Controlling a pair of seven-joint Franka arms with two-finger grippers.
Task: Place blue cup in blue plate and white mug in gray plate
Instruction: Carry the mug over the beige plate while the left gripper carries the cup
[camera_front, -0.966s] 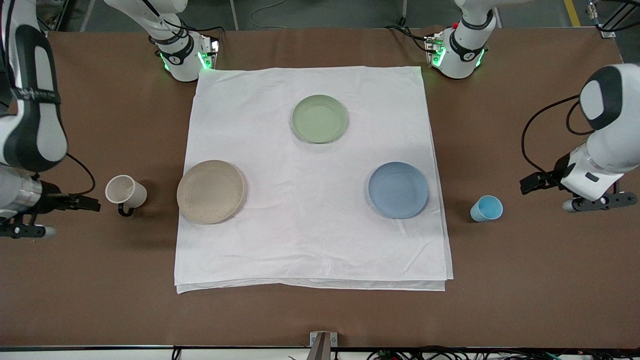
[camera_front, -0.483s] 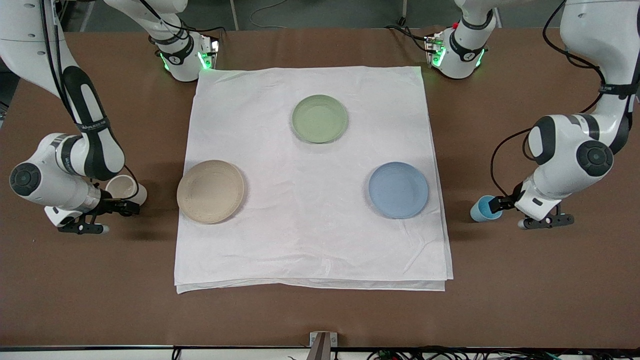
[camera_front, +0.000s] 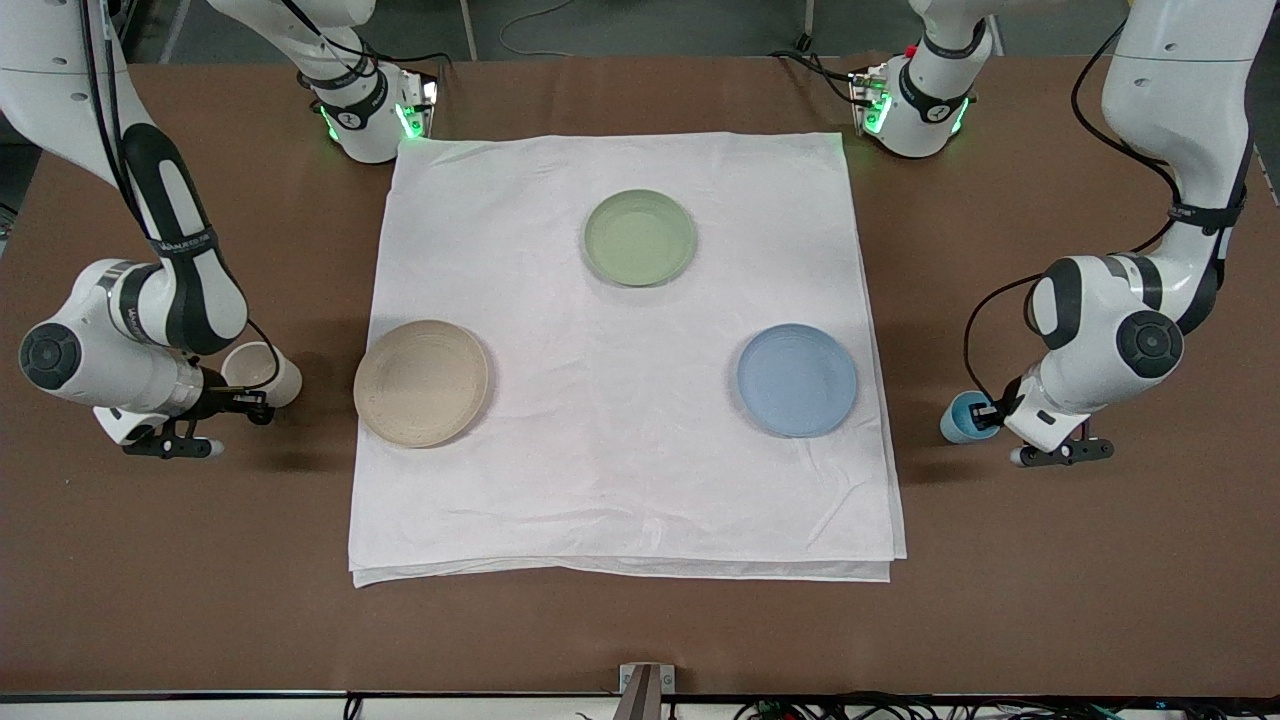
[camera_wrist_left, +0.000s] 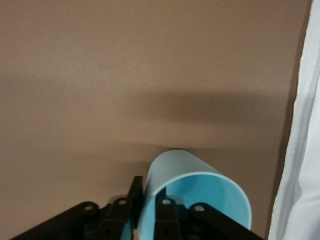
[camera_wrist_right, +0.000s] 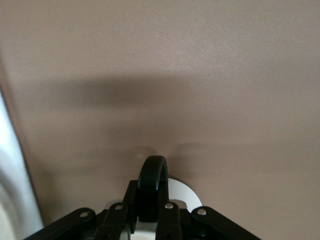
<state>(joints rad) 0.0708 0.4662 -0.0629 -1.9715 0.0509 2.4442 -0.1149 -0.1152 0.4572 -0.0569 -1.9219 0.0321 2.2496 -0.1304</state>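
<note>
The blue cup (camera_front: 962, 418) stands on the brown table beside the white cloth, at the left arm's end. My left gripper (camera_front: 990, 410) is low at the cup. In the left wrist view the left gripper (camera_wrist_left: 150, 195) pinches the wall of the blue cup (camera_wrist_left: 200, 190), one finger inside and one outside. The white mug (camera_front: 262, 368) is on the table at the right arm's end, beside the gray plate (camera_front: 421, 383). My right gripper (camera_front: 256, 405) is shut on its dark handle (camera_wrist_right: 152, 175). The blue plate (camera_front: 797, 380) lies bare on the cloth.
A sage-green plate (camera_front: 639, 238) lies on the white cloth (camera_front: 620, 480), farther from the front camera than the other two plates. The cloth's edge shows in the left wrist view (camera_wrist_left: 305, 150).
Both arms have swung in low from the table's ends. The left gripper has reached the blue cup's rim. The right gripper has reached the mug's handle, and the mug has shifted slightly.
</note>
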